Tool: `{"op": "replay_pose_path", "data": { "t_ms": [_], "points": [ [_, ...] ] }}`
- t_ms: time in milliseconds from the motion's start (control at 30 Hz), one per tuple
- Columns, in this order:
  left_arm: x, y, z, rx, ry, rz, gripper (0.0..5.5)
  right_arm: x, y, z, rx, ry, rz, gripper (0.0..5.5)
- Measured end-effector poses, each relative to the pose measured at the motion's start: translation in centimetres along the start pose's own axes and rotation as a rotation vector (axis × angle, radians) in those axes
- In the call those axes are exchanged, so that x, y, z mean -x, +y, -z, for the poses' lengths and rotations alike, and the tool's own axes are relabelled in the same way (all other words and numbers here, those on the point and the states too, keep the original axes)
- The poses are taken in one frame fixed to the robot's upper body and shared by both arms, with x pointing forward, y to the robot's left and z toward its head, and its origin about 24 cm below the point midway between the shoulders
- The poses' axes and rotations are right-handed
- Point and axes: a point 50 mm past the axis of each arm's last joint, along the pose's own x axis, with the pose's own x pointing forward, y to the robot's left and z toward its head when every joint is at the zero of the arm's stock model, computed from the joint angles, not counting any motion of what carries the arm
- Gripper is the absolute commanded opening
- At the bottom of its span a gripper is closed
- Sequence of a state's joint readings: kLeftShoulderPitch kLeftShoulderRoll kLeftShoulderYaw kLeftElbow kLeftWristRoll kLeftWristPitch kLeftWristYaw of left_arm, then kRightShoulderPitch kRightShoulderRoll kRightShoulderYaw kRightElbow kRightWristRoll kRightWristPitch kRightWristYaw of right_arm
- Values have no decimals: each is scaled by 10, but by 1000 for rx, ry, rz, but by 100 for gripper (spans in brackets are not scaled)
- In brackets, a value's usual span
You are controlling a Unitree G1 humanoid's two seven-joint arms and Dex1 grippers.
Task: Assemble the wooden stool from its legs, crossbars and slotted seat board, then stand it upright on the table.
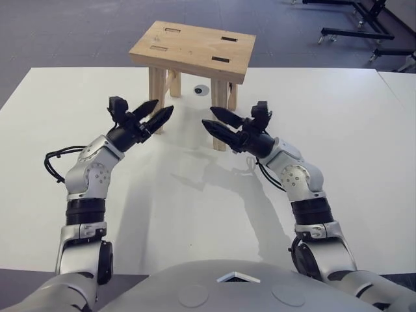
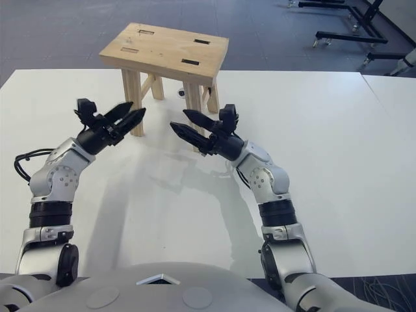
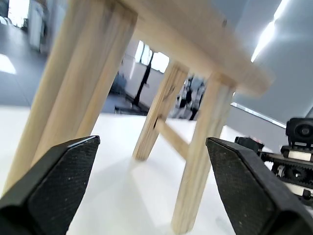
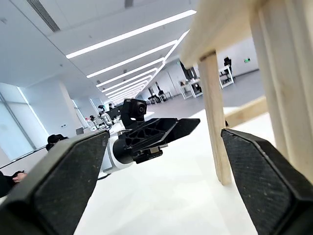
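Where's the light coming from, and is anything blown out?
Right wrist view: ceiling light strips glow overhead. Left wrist view: one strip washes out white. Left eye view: the stool casts only a soft shadow on the table.

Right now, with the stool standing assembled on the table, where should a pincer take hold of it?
Probably by its near legs, one each for the left pincer and right pincer, from the robot's side: upright, exposed, slim. The seat board looks too broad.
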State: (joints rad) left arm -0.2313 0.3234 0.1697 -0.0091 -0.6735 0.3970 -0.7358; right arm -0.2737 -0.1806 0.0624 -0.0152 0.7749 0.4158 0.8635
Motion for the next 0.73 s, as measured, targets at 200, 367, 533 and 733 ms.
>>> {"op": "replay_pose_path", "data": {
  "t_ms": [200,367,533,733],
  "points": [
    [18,-75,-25,-62,-229,12,399,6,25,-12,83,-135,95,420],
    [15,-55,-28,-276,-306,-422,399,-1,30,-31,303,-339,269,420],
    [7,-57,-35,-507,-369,-563,399,-12,30,-49,511,-477,496,420],
    [3,-55,-31,-549,-392,-606,399,-20,23,-50,729,-431,689,420]
  ]
}}
